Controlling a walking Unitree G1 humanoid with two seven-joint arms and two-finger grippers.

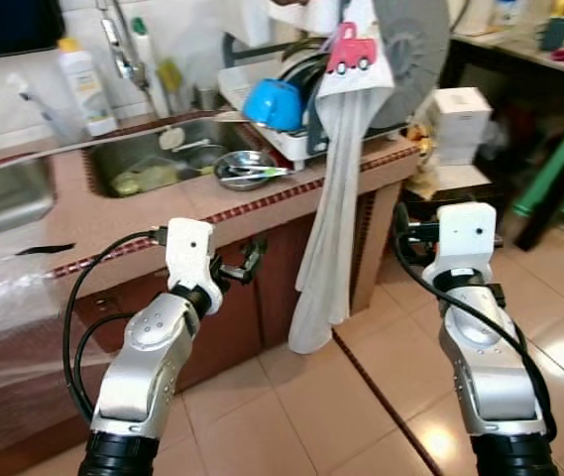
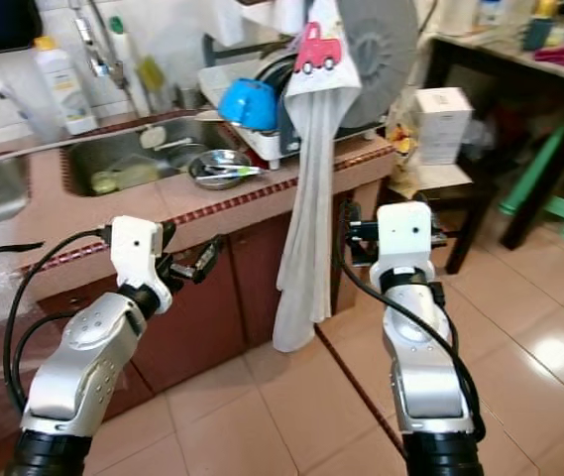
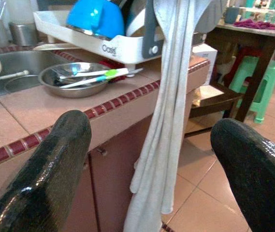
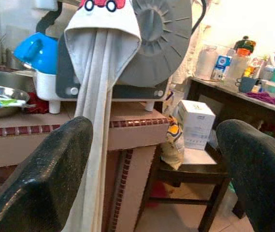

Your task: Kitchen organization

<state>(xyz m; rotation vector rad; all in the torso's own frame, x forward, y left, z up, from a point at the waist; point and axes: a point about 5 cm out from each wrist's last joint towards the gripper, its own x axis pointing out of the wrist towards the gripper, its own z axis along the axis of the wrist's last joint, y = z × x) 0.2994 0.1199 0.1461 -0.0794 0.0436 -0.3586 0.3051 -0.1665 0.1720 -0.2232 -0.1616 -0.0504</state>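
Observation:
A steel bowl (image 1: 245,169) holding a green-handled utensil (image 3: 109,74) rests on the pink tiled counter (image 1: 291,193), beside the sink (image 1: 153,159). Behind it a white dish rack (image 3: 123,48) carries a blue bowl (image 1: 274,104). A long grey-white towel (image 1: 336,208) hangs from the rack down past the counter's edge. My left gripper (image 1: 243,264) is open in front of the brown cabinet door, below the counter edge and left of the towel. My right gripper (image 2: 352,234) is open too, at counter height just right of the towel. Neither holds anything.
A grey round lid (image 1: 415,50) stands in the dish rack at the counter's right end. A white box (image 1: 460,124) sits on a dark stool (image 4: 190,174), with a snack bag (image 4: 172,140) beside it. Green stools (image 1: 559,169) and a dark table (image 1: 519,50) stand at right. Detergent bottle (image 1: 85,89) and faucet (image 1: 123,45) stand behind the sink.

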